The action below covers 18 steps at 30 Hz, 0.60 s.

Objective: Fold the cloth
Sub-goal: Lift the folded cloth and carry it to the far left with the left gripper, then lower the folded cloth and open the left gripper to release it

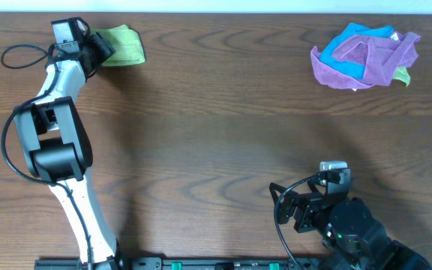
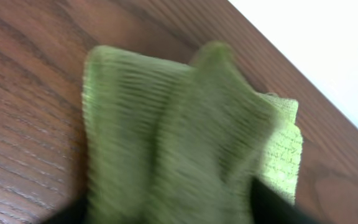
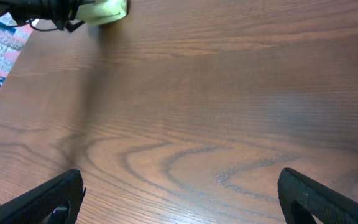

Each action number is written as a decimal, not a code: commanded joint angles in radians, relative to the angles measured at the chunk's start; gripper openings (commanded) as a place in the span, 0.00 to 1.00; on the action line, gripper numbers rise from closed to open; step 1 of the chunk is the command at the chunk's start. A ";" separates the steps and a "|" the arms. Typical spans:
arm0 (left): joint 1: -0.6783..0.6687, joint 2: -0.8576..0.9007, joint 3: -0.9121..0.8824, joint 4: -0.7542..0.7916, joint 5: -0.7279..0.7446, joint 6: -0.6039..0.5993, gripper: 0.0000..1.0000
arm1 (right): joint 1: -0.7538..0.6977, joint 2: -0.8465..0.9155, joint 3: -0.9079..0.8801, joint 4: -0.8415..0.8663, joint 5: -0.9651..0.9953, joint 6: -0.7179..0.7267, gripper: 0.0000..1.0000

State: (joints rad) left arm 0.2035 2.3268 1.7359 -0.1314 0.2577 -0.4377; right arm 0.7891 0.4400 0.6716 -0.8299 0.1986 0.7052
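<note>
The lime-green cloth [image 1: 124, 45] lies bunched in a small folded heap at the table's far left back edge. My left gripper [image 1: 100, 49] is right at its left end. In the left wrist view the cloth [image 2: 185, 124] fills the frame and rises blurred between the two dark fingertips [image 2: 166, 214], which are opening around a thick bunch of it. It also shows far off in the right wrist view [image 3: 107, 9]. My right gripper [image 3: 179, 190] is open and empty, high over bare wood at the front right [image 1: 297, 210].
A heap of a purple cloth [image 1: 366, 60] and a bright blue cloth [image 1: 362, 35], with a bit of green [image 1: 402, 75] under it, lies at the back right. The table's back edge [image 2: 303, 81] runs just behind the green cloth.
</note>
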 commanded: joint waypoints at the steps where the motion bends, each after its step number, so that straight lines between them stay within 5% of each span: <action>1: 0.008 0.010 0.027 -0.013 -0.007 0.051 0.98 | -0.005 -0.005 -0.008 -0.001 0.007 0.013 0.99; 18: 0.058 -0.117 0.027 -0.231 -0.003 0.147 0.95 | -0.005 -0.005 -0.008 -0.001 0.007 0.013 0.99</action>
State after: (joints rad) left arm 0.2619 2.3035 1.7363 -0.3393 0.2584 -0.3546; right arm 0.7891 0.4400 0.6716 -0.8299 0.1986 0.7052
